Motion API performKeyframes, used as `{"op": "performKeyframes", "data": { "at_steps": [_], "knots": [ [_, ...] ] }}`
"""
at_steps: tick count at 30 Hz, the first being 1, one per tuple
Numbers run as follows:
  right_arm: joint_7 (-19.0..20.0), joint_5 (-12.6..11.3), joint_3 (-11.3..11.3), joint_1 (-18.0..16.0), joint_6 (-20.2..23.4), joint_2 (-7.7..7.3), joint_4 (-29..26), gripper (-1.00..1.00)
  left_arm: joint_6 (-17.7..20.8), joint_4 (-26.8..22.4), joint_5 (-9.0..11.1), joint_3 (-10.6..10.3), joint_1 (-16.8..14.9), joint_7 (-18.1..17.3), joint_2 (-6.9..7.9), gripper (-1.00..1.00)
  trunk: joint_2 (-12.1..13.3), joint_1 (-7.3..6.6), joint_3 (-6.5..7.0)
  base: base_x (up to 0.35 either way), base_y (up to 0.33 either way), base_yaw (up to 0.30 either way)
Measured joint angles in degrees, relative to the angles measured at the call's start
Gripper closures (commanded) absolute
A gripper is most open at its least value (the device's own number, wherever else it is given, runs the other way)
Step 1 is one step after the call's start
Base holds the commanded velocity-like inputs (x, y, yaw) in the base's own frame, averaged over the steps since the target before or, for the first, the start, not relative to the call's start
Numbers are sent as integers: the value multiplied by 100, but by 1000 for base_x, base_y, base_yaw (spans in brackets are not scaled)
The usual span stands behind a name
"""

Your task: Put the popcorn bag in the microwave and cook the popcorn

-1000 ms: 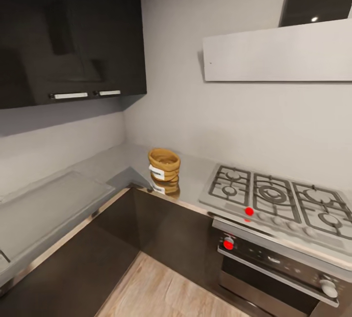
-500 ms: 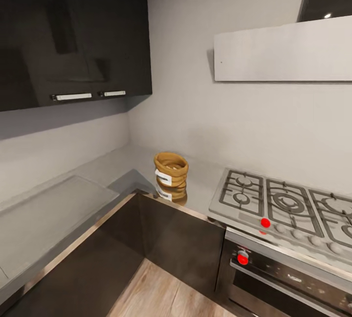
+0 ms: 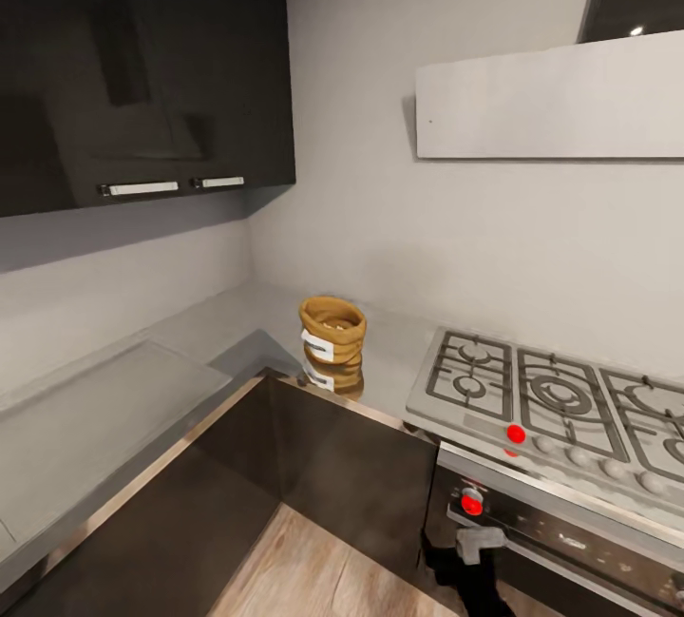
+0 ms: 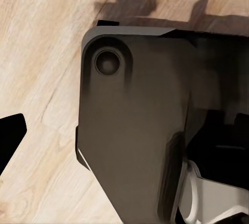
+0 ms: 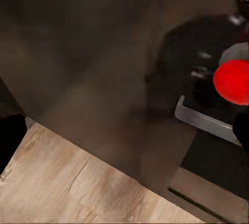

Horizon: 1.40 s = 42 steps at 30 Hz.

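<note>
The popcorn bag [image 3: 332,330], a small orange-brown sack with a rolled rim and a white label, stands upright on the grey countertop [image 3: 218,324] near the inner corner, just left of the gas hob. Pale speckled popcorn shows inside its mouth. My right arm [image 3: 472,560] rises at the bottom of the head view, in front of the oven, well below and right of the bag. In the right wrist view my right gripper [image 5: 124,136] is open and empty, facing a dark cabinet front. My left gripper [image 4: 124,141] hangs open over the wood floor by my base. The microwave is out of view.
A gas hob [image 3: 556,403] with black grates and a red knob [image 3: 515,433] lies right of the bag, above a steel oven [image 3: 570,541] with another red knob [image 3: 472,504]. Glossy dark cabinets [image 3: 142,66] hang at upper left. A range hood [image 3: 551,99] juts out above the hob.
The camera shifted left and closer a second ago, then held still. My right arm has come up into the bottom of the head view in front of the oven.
</note>
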Motion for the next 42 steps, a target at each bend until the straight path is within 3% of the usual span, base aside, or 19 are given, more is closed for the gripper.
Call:
{"op": "performKeyframes", "data": {
  "at_steps": [8,11,14,20,27,31,33,37,42],
  "knots": [
    [0,1,111,1,101,-1,-2326,-100,4,0,0,-2,0,-1,-1,-100,0,0,0,0,0,0],
    [0,3,127,2,415,-1,-2639,-100,5,0,0,-5,0,-1,-1,-100,0,0,-1,0,0,0],
    [0,-1,110,1,1053,-1,-3008,-100,5,0,0,-5,0,-1,-1,-100,0,0,-1,0,0,0],
    [-7,-1,101,2,1205,-1,-3637,-100,5,0,0,-6,0,-1,-1,-100,0,0,-1,0,0,0],
    [-24,-1,98,-97,1525,-1,-3915,-100,5,0,0,-6,0,-1,-1,-100,1,0,0,0,0,0],
    [-31,0,97,-396,1625,-1,-3938,-100,5,0,0,-8,0,-1,-1,-100,1,0,0,0,0,0],
    [-32,-1,97,-594,1876,-1,-3936,-100,4,0,0,-8,0,-1,-1,-100,1,0,0,0,0,0],
    [-32,-5,97,-1332,3155,-1,-3937,-100,4,1,0,-8,0,-1,-1,-100,1,0,1,0,0,0],
    [-32,-16,97,-2116,4259,-1,-3918,-100,4,0,0,-8,0,-1,-1,-100,1,0,0,0,0,0]
  ]
}}
